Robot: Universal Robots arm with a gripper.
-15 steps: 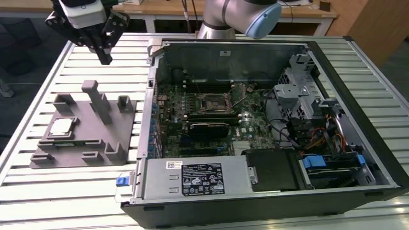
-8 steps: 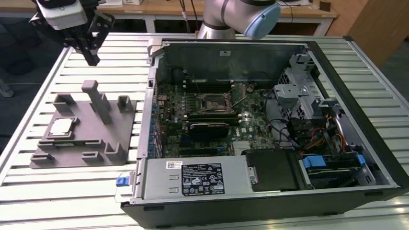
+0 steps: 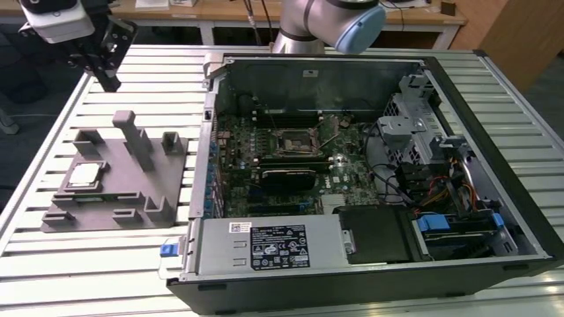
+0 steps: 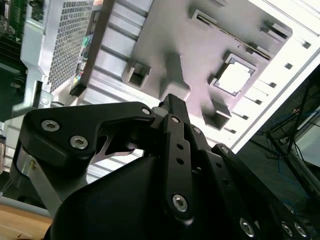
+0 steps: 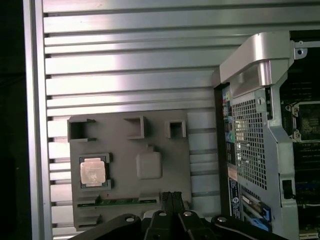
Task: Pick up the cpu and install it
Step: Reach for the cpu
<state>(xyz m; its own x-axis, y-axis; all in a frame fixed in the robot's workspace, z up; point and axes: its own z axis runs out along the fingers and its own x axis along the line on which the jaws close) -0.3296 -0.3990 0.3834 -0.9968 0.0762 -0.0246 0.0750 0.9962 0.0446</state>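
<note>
Gripper (image 3: 110, 84), black and two-fingered, hangs above the table (image 3: 150, 72) on the exterior view's left, fingers pointing down. In both wrist views its fingers (image 5: 171, 196) lie pressed together with nothing between them, so the tool is narrow and carries nothing. It touches no object and sits high over the fixture (image 3: 132, 191).

That fixture is a grey plastic block lying flat on the table, with several raised posts and shaped pockets. The cpu (image 3: 86, 174) rests flat in a square pocket on the side of the block toward the exterior view's left, silvery top facing up. In the first wrist view the cpu (image 5: 92, 171) shows as a pale square with a thin darker rim, seated level in its recess. The second wrist view catches it as a bright square (image 4: 234, 78) beyond the fingertips (image 4: 172, 100).

Beside the fixture, on the exterior view's right, an open computer case (image 3: 207, 132) lies on its side. Its green motherboard faces up, and the socket (image 3: 295, 139) sits near the board's far middle, well apart from the cpu.
</note>
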